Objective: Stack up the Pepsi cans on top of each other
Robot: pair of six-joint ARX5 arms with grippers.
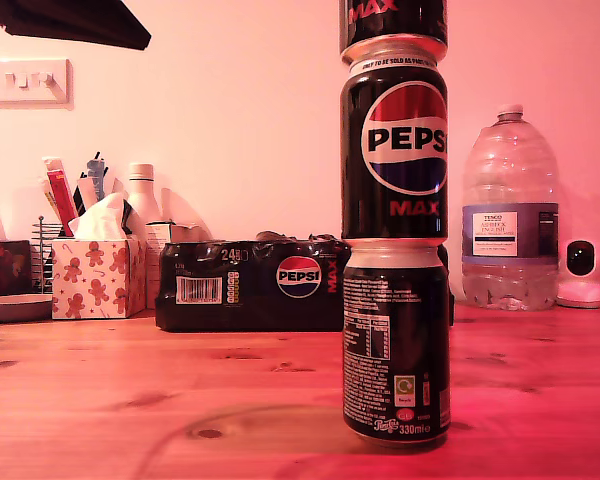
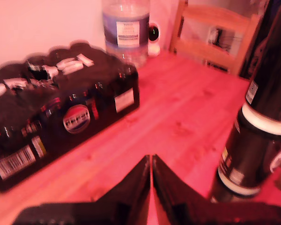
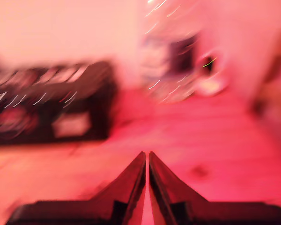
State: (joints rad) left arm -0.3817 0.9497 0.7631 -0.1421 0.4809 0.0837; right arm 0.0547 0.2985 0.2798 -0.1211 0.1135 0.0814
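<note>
Black Pepsi cans (image 1: 394, 240) stacked three high, seen in the exterior and first wrist views.

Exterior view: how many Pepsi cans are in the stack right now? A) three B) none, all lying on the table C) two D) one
A: the bottom can stands on the table, the middle can sits on it, and the top can, cut off by the frame edge, sits on that.

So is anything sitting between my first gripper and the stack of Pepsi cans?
Nothing visible. In the first wrist view only bare table lies between my first gripper, jaws closed, and the stack of Pepsi cans. The 24-pack sits off to the other side.
</note>
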